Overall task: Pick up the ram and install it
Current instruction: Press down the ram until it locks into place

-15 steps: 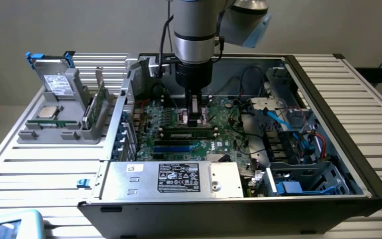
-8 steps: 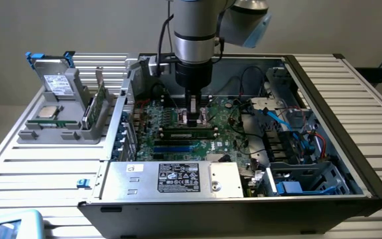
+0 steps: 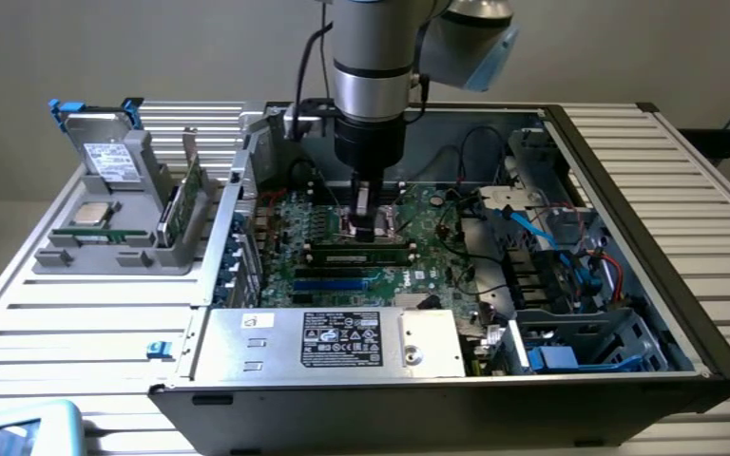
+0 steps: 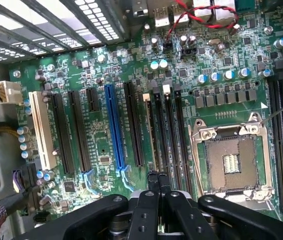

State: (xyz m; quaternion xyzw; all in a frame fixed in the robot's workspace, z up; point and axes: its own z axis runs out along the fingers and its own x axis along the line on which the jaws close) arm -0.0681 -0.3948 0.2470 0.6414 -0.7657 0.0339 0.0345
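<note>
The ram [image 3: 362, 253] is a long green stick standing on edge in a black memory slot on the motherboard [image 3: 435, 214], inside the open computer case. My gripper [image 3: 368, 231] comes straight down onto the middle of its top edge. In the wrist view the two black fingertips [image 4: 153, 179] are pressed close together on the thin edge of the ram [image 4: 151, 135], which runs away from them along its slot. My gripper [image 4: 157, 178] is shut on the ram. The stick looks level with the slot.
The empty silver processor socket [image 4: 230, 162] lies right beside the memory slots. A grey holder [image 3: 118, 252] outside the case, at the exterior view's left, carries a silver drive [image 3: 111, 161], a processor chip [image 3: 92, 214] and another green board [image 3: 187, 204]. The power supply [image 3: 327, 342] and cables [image 3: 568, 252] crowd the case.
</note>
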